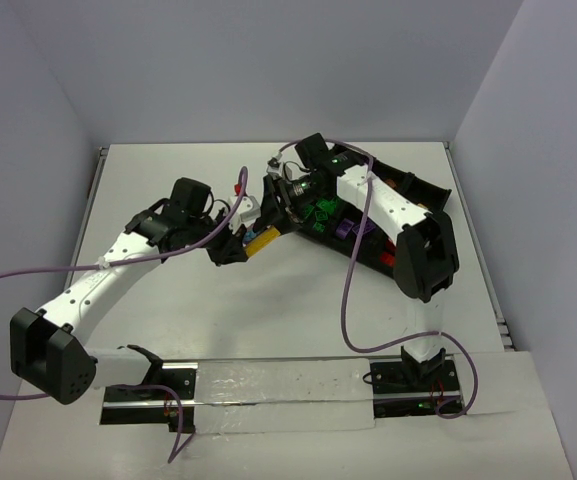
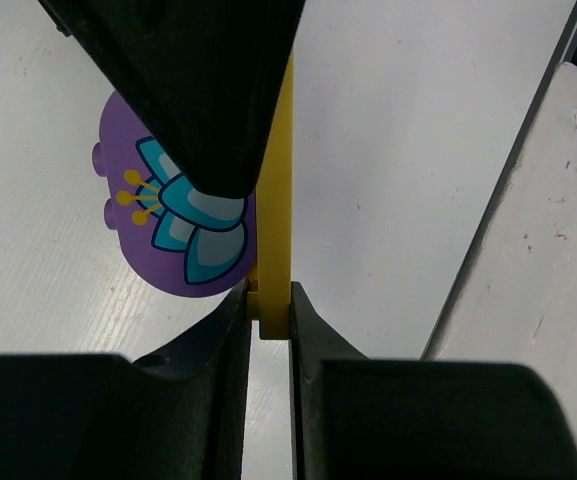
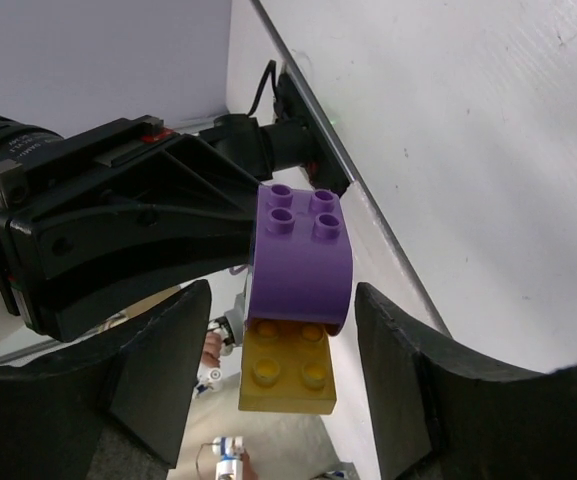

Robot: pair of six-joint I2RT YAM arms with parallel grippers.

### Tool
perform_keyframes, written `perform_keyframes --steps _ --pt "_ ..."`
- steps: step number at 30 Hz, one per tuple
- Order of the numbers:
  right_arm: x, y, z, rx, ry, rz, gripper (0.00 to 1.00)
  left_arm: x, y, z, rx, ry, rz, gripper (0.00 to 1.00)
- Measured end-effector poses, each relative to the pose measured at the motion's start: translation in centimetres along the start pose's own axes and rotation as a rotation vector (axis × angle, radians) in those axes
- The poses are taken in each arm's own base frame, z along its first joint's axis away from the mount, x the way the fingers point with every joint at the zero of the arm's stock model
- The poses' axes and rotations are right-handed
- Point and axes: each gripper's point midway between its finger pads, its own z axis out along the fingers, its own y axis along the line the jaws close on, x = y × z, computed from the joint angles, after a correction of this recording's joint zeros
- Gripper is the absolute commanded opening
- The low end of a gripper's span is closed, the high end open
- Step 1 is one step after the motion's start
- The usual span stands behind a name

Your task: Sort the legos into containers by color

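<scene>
- The left gripper [image 2: 268, 305] is pressed together on a flat yellow plastic lego brick [image 2: 275, 180]. It holds the brick above the white table [image 1: 168, 180], at 9 o'clock from the black plastic divided tray [image 1: 436, 192].
- A purple rounded lego brick [image 3: 303, 260] is stuck to the yellow one.
- The right gripper [image 3: 283, 300] is spread around the purple brick, with no firm grip evident.
- Green legos [image 1: 318, 213] are already binned.
- Judged outstanding: separating this pair and binning both bricks.

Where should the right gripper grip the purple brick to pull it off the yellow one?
Across the flat side faces of the purple brick, clear of the seam with the yellow brick, which the left gripper clamps. Come from the side opposite that gripper, as the open right gripper straddles it; the curved face may slip.
</scene>
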Motion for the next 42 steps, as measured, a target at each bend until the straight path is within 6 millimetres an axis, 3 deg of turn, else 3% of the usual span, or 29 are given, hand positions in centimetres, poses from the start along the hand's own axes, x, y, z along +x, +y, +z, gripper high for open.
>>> perform_keyframes --steps 7,9,11,14,26,32,37,40,42 --pt "-0.3 -0.2 0.6 -0.034 0.016 0.019 0.52 0.0 0.0 0.1 -0.003 0.003 0.004 0.0" --pt "-0.4 -0.4 0.7 -0.038 0.02 0.025 0.38 0.0 -0.2 0.1 0.001 0.004 0.006 0.0" --pt "-0.4 -0.5 0.8 -0.041 0.022 0.036 0.17 0.0 -0.2 0.1 0.002 0.004 0.009 0.0" --pt "-0.6 -0.7 1.0 -0.039 0.022 0.053 0.0 0.1 -0.3 0.2 0.001 0.007 0.009 0.0" --pt "-2.6 -1.4 2.1 -0.04 -0.015 0.153 0.0 0.9 1.0 0.8 -0.068 0.028 0.019 0.0" --pt "-6.2 -0.7 1.3 -0.021 -0.12 0.177 0.0 1.6 -0.2 1.8 -0.024 0.055 0.018 0.0" --pt "-9.4 -1.7 -1.6 0.067 -0.264 0.188 0.0 1.9 -0.3 1.9 -0.024 0.062 0.006 0.0" --pt "-11.6 -5.2 -5.3 0.228 -0.414 0.21 0.0 1.9 -0.3 1.9 -0.024 0.061 0.004 0.0" --pt "-12.4 -8.2 -8.9 0.366 -0.524 0.235 0.0 1.8 -0.3 1.8 -0.026 0.056 0.003 0.0"
